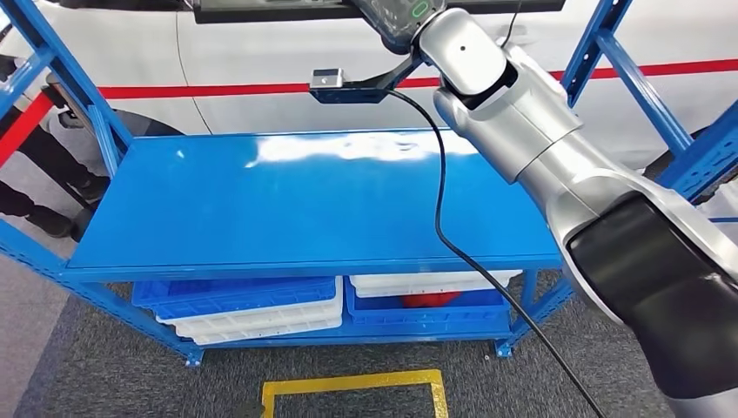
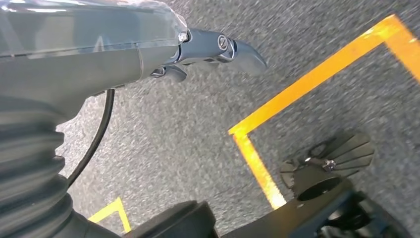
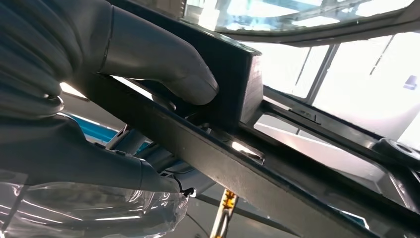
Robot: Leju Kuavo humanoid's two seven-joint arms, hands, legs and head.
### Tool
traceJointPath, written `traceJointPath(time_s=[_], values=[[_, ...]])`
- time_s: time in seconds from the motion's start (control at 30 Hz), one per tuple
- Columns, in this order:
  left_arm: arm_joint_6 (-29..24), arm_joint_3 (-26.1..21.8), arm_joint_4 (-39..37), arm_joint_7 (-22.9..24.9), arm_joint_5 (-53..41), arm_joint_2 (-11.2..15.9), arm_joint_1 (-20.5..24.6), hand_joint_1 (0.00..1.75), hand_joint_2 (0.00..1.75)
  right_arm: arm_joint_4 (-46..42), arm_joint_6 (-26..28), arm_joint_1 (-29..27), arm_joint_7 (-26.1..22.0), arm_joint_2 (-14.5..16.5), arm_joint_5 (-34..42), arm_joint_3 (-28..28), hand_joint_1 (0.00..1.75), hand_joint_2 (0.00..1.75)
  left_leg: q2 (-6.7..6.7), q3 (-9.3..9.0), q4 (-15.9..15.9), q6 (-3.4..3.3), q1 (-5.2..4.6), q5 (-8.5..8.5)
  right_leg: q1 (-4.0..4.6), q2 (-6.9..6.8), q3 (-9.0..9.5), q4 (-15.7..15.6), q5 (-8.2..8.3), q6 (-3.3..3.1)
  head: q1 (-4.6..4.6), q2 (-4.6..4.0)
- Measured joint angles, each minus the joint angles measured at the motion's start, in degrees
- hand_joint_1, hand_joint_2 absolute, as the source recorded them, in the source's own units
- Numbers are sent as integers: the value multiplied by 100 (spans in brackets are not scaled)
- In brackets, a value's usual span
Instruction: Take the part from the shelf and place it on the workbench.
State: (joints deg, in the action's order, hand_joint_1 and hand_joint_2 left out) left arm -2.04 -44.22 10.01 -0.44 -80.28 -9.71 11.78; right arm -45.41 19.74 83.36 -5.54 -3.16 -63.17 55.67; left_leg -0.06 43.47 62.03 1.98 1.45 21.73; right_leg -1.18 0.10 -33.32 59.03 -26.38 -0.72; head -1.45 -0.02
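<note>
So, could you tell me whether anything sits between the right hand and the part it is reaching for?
Nothing visible does: the right hand already grips the black part, its thumb pressed against it.

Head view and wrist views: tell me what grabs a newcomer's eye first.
The silver right arm sweeps up across the bare blue shelf, reaching to the top of the rack. There the right hand grips a black part, thumb pressed on it. The left hand hangs over grey carpet with yellow tape.
</note>
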Motion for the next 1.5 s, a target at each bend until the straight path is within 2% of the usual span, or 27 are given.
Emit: traceJointPath(time_s=[0.07,0.1,0.17,0.23,0.3,0.37,0.43,0.47,0.57,0.6,0.63,0.67,0.73,0.8,0.83,0.93,1.0,1.07,1.1,1.13,1.17,1.23,1.3,1.33,1.37,1.43,1.5], values=[[4,-12,0,7,9,3,3,0,175,-1,11,-7,3,1,2,12,175,175,0,191,804,24,-1,611,18,-3,-167,3,132,-39,1,0],[7,-15,0,9,10,4,7,0,175,-1,18,-15,3,1,3,19,175,175,0,230,1157,29,-2,762,30,-3,-253,6,197,-43,1,0],[10,-20,0,11,8,8,10,0,175,2,25,-34,3,1,7,43,175,175,0,41,1339,8,-11,678,52,-2,-420,13,321,-35,1,0],[9,-21,1,10,5,11,15,0,175,5,28,-40,1,2,13,66,175,175,-2,-518,770,-62,-34,500,65,-3,-551,21,430,-11,1,0],[3,-21,1,7,3,18,25,0,175,5,32,-38,-2,-2,20,72,175,175,-6,-1080,7,-134,-76,587,76,-16,-618,18,525,36,1,0],[-3,-22,1,3,3,22,24,0,175,7,40,-38,-11,-3,29,74,175,175,-14,-1255,-320,-182,-117,651,69,-33,-639,-16,626,102,0,0],[-5,-24,0,2,4,19,14,0,175,20,51,-39,-32,-7,47,78,175,175,-3,-1193,-380,-252,-98,520,64,-29,-680,-34,637,170,0,0],[-5,-25,0,2,4,18,13,0,175,30,59,-36,-42,-14,62,79,175,175,10,-1146,-412,-297,-83,444,63,-22,-728,51,505,195,1,0],[-9,-30,0,-4,4,17,19,0,175,66,90,-28,-60,-26,113,97,175,175,35,-940,-441,-370,-76,239,46,-11,-978,961,-293,249,1,0],[-9,-31,0,-5,4,16,18,0,175,77,96,-29,-63,-26,125,110,175,175,36,-859,-433,-371,-78,178,43,-11,-1038,1324,-450,265,1,0],[-9,-31,0,-6,4,15,15,0,175,89,99,-30,-65,-26,131,127,175,175,37,-774,-421,-368,-79,118,41,-12,-1036,1565,-471,276,1,0],[-9,-32,0,-6,4,14,12,0,175,100,100,-30,-65,-27,134,144,175,175,37,-689,-403,-361,-79,62,39,-12,-949,1622,-373,280,1,0],[-13,-33,0,-7,4,10,11,0,175,115,100,-28,-65,-26,136,168,175,175,35,-531,-353,-332,-78,-36,36,-12,-488,1148,-107,263,1,0],[-23,-34,0,-9,4,7,12,0,175,115,99,-21,-64,-17,137,173,175,175,26,-421,-312,-284,-94,-121,58,-7,55,389,-149,214,-1,0],[-30,-34,0,-12,2,5,11,0,175,115,97,-14,-63,-11,139,173,175,175,23,-394,-313,-254,-98,-172,74,-3,199,145,-214,184,-1,0],[-45,-36,0,-19,-6,2,-7,0,175,125,84,-1,-56,-3,144,190,175,175,14,-335,-361,-155,-97,-287,79,-15,165,-33,-138,67,-2,0],[-51,-38,0,-20,-6,2,-32,0,175,133,75,3,-52,2,144,210,175,175,4,-212,-97,-106,-88,50,47,-37,47,-73,12,-27,-3,0],[-56,-39,0,-28,-2,3,-41,0,175,135,68,5,-34,7,140,230,175,175,6,-35,602,-73,-69,652,47,-40,-112,-74,156,-72,-4,0],[-57,-39,0,-33,-1,3,-42,0,175,135,64,2,-19,8,136,243,175,175,7,29,990,-58,-65,846,50,-39,-200,-69,223,-71,-4,0],[-57,-39,0,-37,-2,3,-41,0,175,135,61,-2,-2,8,129,257,175,175,8,39,1275,-48,-64,895,53,-38,-288,-60,289,-66,-4,0],[-57,-39,0,-38,-2,3,-41,0,175,135,58,-6,13,7,124,272,175,175,8,-27,1400,-46,-65,813,54,-37,-380,-48,355,-57,-4,0],[-57,-39,0,-39,-1,3,-38,0,175,135,56,-11,35,6,115,294,175,175,6,-439,1071,-71,-66,516,54,-35,-546,-24,479,-28,-4,0],[-58,-41,0,-39,4,3,-28,0,175,130,56,-11,60,4,104,303,175,175,1,-1075,219,-120,-86,567,66,-36,-655,-10,582,18,-3,0],[-58,-44,0,-40,10,2,-25,0,175,127,55,-13,73,2,90,304,175,175,-4,-1281,-110,-146,-104,649,67,-41,-678,-22,642,47,-3,0],[-58,-49,0,-43,16,2,-24,0,175,125,54,-16,89,1,73,308,175,175,-8,-1387,-313,-167,-123,720,64,-46,-691,-49,706,81,-4,0],[-59,-58,0,-46,23,-2,-33,0,175,126,49,-37,112,-9,39,315,175,175,-7,-1340,-392,-228,-123,630,55,-47,-706,-119,824,152,-4,0],[-62,-62,0,-48,24,-10,-36,0,175,128,39,-59,127,-34,21,319,175,175,15,-1237,-444,-314,-94,484,53,-28,-802,16,603,207,-3,0]])
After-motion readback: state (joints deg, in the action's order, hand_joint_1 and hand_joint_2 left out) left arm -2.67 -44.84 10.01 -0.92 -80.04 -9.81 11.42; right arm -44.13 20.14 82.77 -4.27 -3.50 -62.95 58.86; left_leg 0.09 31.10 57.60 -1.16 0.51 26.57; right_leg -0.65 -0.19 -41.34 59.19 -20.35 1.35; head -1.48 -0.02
